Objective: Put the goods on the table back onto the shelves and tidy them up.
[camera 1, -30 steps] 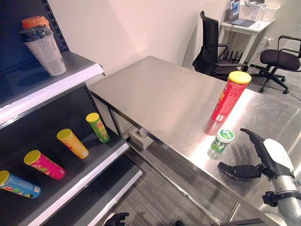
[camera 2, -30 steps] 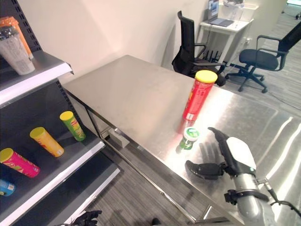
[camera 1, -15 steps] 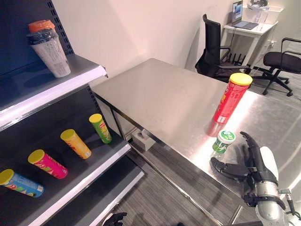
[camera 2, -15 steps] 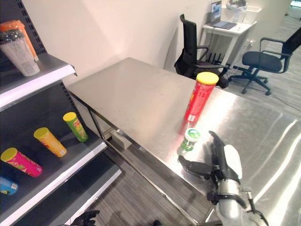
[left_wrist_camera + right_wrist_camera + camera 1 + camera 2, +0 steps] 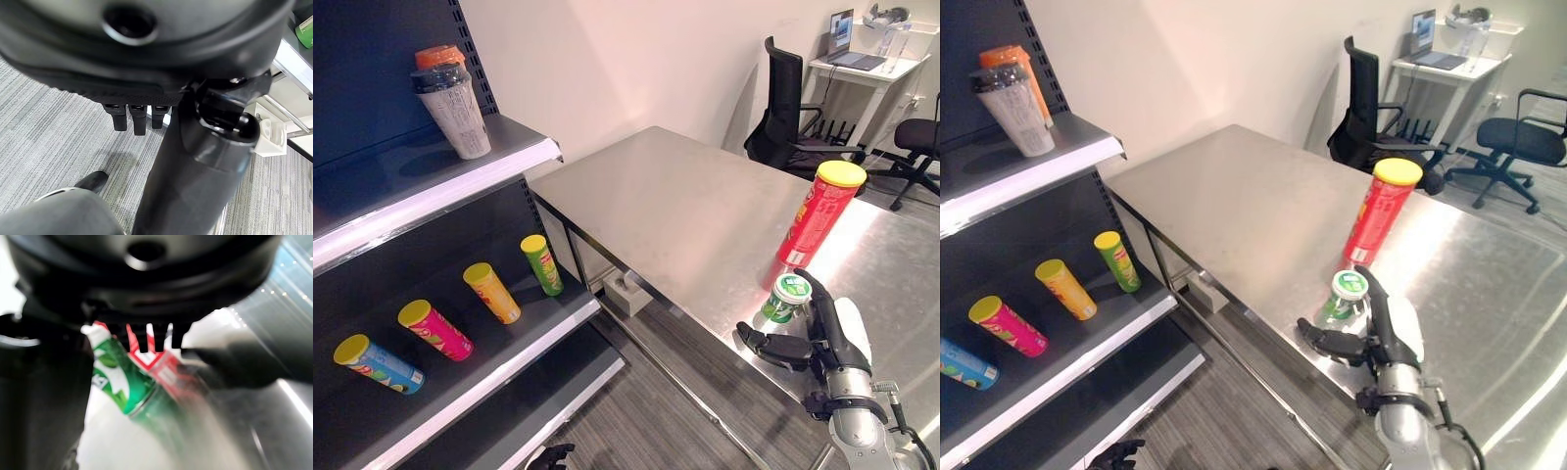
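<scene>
Reaching right hand (image 5: pixel 832 338) sits at near edge of steel surface (image 5: pixel 685 211), fingers (image 5: pixel 1377 299) spread, thumb out left, nothing held. Small green cup (image 5: pixel 786 298) upright just beyond palm, between thumb and fingers. Tall red canister (image 5: pixel 820 213) upright just behind cup. Left hand (image 5: pixel 553 455) low by floor, well apart, fingers open, empty.

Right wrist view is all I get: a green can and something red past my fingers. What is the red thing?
Observer: A tall red tube with a yellow lid, upright on the table, behind the green can.
Operator: Is the can gripped?
Observer: No. The right hand is beside it, fingers straight, thumb out in front.
Operator: Where do they go?
Observer: The shelves on your left; four tubes stand on the lower shelf.
</scene>
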Tool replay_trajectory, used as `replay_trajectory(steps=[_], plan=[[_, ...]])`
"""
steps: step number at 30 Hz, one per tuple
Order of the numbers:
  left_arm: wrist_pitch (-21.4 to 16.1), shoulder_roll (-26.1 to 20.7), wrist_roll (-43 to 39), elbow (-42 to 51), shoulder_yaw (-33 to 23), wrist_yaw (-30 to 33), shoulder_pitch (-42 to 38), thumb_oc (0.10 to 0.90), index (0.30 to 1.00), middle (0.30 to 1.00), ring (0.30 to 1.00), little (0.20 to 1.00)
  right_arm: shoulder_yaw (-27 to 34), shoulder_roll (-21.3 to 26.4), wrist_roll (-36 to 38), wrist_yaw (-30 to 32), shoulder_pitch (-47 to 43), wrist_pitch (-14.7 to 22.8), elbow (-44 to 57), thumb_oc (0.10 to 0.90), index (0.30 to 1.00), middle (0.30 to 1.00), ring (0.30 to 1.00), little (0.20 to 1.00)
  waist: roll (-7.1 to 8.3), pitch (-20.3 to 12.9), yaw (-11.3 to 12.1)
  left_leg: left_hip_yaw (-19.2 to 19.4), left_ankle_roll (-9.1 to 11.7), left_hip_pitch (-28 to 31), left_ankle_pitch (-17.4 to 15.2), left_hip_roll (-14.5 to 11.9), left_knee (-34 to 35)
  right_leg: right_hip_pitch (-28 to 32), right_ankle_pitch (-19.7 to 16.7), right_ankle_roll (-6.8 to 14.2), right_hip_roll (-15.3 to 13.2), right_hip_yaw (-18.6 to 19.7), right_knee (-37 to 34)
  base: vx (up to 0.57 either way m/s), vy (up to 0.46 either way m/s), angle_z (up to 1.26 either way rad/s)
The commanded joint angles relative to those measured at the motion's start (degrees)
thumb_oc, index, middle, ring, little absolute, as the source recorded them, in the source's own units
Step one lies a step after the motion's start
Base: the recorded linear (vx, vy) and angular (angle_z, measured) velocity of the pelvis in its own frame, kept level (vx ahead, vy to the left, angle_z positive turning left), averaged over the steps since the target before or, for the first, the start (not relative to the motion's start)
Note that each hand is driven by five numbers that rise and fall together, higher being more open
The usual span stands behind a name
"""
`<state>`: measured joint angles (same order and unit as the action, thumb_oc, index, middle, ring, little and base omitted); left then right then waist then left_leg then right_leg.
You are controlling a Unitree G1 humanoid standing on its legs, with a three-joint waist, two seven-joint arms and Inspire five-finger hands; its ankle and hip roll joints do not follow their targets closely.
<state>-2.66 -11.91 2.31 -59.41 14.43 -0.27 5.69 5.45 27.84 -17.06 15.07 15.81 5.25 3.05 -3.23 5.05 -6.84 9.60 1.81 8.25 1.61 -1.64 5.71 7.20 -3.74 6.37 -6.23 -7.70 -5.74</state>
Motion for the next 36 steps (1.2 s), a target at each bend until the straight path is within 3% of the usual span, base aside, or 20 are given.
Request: replay_trajectory(steps=[1,11,24,36], plan=[[-2.8,-3.8,0.3,0.4,-0.6,1.4,-4.7,0.8,0.9,0.9,0.9,0.9,2.1,1.2,-0.8,2.3,-5.9,2.5,2.1,0.8,0.9,0.9,0.9,0.9,2.35,-0.2,2.4,1.7,1.5,2.0,-5.1,-1.7,-0.7,0.3,1.1,4.5,-4.2,-1.7,0.8,0.0,0.0,0.0],[-2.7,-3.5,0.3,0.4,-0.3,2.2,-4.8,0.8,0.9,0.9,0.9,0.9,3.1,-0.4,0.6,5.6,-7.8,2.2,2.1,0.8,0.9,0.9,0.9,0.9,2.31,-0.4,2.7,1.6,1.5,2.0,-5.1,-1.7,-0.7,0.4,1.0,4.4,-4.2,-1.8,0.7,0.0,0.0,0.0],[-2.4,-3.5,0.8,0.1,-1.0,1.9,-4.2,0.8,0.9,0.9,0.9,0.9,8.7,0.1,1.9,7.1,-8.1,1.5,2.7,0.8,0.9,0.9,0.9,0.9,2.43,-0.6,2.8,1.4,1.7,2.0,-5.2,-2.1,-0.7,0.4,1.4,4.2,-3.8,-2.1,0.7,0.0,-0.004,0.01],[-2.3,-3.8,0.7,0.2,-1.5,1.6,-3.8,0.8,0.9,0.9,0.9,0.9,7.4,0.7,2.9,6.2,-10.3,1.8,1.3,0.8,0.9,0.9,0.9,0.9,2.58,-0.6,3.5,1.3,1.9,1.9,-5.0,-2.3,-0.7,0.5,1.5,3.9,-3.5,-2.6,0.7,0.0,0.0,0.0]])
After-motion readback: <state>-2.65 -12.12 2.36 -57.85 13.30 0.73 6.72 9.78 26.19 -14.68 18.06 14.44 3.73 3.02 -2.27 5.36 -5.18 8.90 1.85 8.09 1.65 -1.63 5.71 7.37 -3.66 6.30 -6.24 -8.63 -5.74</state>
